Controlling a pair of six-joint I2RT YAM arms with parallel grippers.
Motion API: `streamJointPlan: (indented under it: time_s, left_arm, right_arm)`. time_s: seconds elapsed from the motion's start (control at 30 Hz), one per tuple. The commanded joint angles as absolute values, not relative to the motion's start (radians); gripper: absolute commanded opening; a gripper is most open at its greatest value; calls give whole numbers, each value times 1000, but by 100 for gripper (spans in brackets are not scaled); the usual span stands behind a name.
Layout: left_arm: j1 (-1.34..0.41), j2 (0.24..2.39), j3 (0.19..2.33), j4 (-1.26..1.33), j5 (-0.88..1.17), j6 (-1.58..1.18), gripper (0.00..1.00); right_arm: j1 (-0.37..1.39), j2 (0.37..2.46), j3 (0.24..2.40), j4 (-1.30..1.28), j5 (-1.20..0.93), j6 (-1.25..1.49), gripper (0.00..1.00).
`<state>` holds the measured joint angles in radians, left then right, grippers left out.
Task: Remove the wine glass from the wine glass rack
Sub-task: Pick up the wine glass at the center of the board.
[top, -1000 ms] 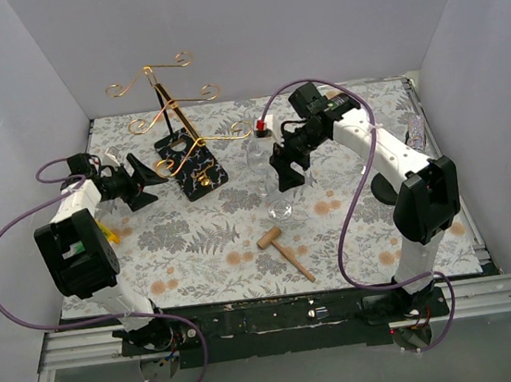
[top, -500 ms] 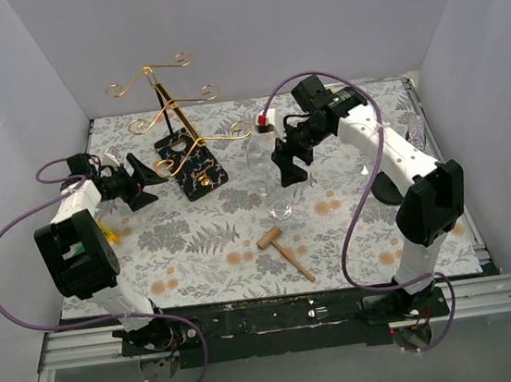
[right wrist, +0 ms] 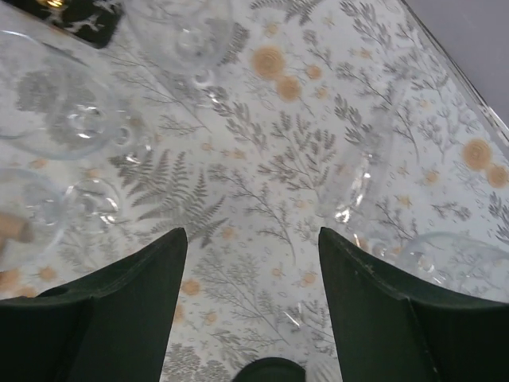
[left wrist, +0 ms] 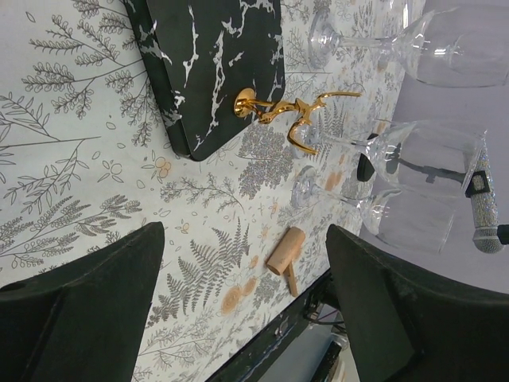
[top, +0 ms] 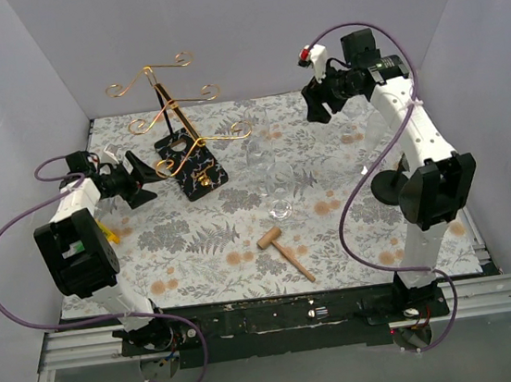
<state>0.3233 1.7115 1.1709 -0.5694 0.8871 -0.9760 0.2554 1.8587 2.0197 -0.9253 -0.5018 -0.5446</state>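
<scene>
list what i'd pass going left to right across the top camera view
left gripper → wine glass rack → clear wine glasses → right gripper, raised near the back. The wooden mallet is left out: it lies in line with the glasses.

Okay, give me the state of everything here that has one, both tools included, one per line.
wine glass rack: upright, no glass seen hanging on it.
wine glasses: standing upright, none held.
wooden mallet: lying flat.
left tool: open, empty, low beside the rack's base.
right tool: open, empty, held high.
</scene>
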Motion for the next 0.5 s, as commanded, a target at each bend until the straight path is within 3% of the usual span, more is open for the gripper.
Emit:
streamJointPlan:
  time_s: [0.0,0.23,0.47]
  left_arm:
    - [321,1709,1226,-572,902,-963,83]
    - [321,1718,1232,-548,897,-973,83]
    - [321,1721,1230,-552,894,-973,83]
  right_arm:
    - [261,1945,2025,-786,-292,-586,74]
    - [264,2081,2049,-661,-135,-586,73]
    - [279,2227,2152,-692,-49,-568,77]
